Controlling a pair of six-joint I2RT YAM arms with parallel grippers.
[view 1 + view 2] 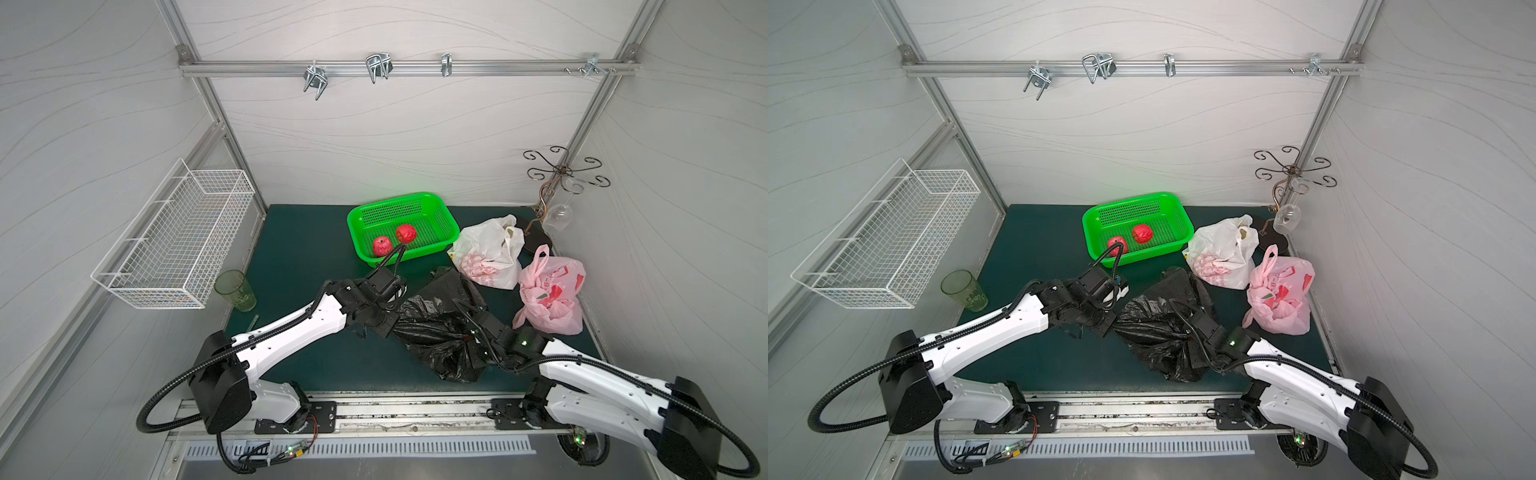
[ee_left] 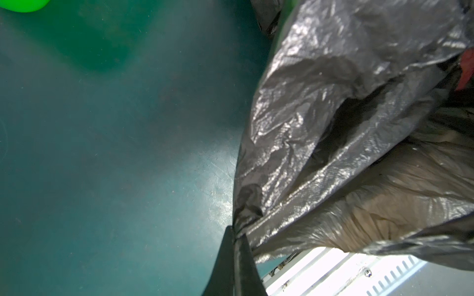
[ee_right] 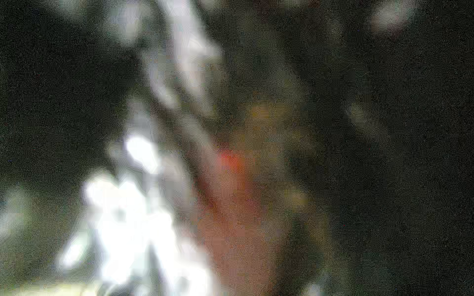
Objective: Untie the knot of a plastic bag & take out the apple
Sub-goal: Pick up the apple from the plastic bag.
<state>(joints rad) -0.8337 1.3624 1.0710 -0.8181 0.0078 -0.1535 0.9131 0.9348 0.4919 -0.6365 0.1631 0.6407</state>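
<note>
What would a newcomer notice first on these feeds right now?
Probably the bright green basket at the back of the mat, with two red apples in it. Next comes the crumpled black bag at centre front: the left gripper is shut on a pinch of its edge, and a scrap of red shows inside.

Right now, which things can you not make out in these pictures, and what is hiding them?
Right pincer: its tips sit inside the black bag in both top views, so I cannot tell if it is open or shut.
Right wrist view: all blur, only a reddish patch; apple or not, unsure.
Left wrist view: a red sliver is cut off by the picture's edge.
</note>
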